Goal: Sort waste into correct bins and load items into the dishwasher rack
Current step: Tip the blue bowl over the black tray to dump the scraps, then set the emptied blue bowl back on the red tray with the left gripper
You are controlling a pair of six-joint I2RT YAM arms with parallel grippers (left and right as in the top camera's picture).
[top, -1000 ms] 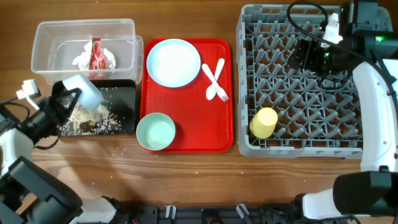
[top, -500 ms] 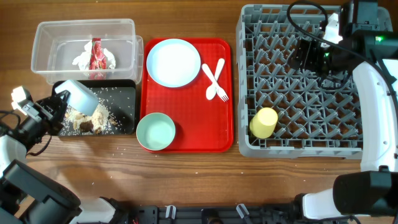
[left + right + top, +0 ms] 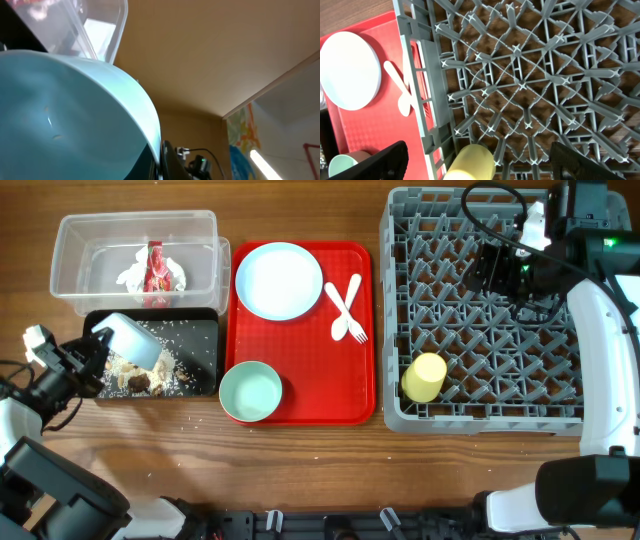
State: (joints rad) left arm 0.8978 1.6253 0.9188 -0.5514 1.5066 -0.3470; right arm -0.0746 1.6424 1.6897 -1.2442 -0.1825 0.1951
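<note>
While the left gripper (image 3: 93,353) clasps a pale blue bowl (image 3: 130,338) tipped on its side above the left end of the black tray (image 3: 203,340), brownish food scraps (image 3: 140,377) lie in that tray. The crumpled paper (image 3: 152,272) sits in the clear tub (image 3: 200,232) just beyond. The right gripper (image 3: 497,268) hangs over the far part of the dishwasher rack (image 3: 480,416), fingers spread wide. The yellow cup (image 3: 424,377) lies in the rack's near left corner.

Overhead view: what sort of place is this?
Likely a lab tabletop mock-up of canteen dish-return station: grey pegged plastic dishwasher rack, red flat serving tray, clear plastic waste tub, wooden table.
</note>
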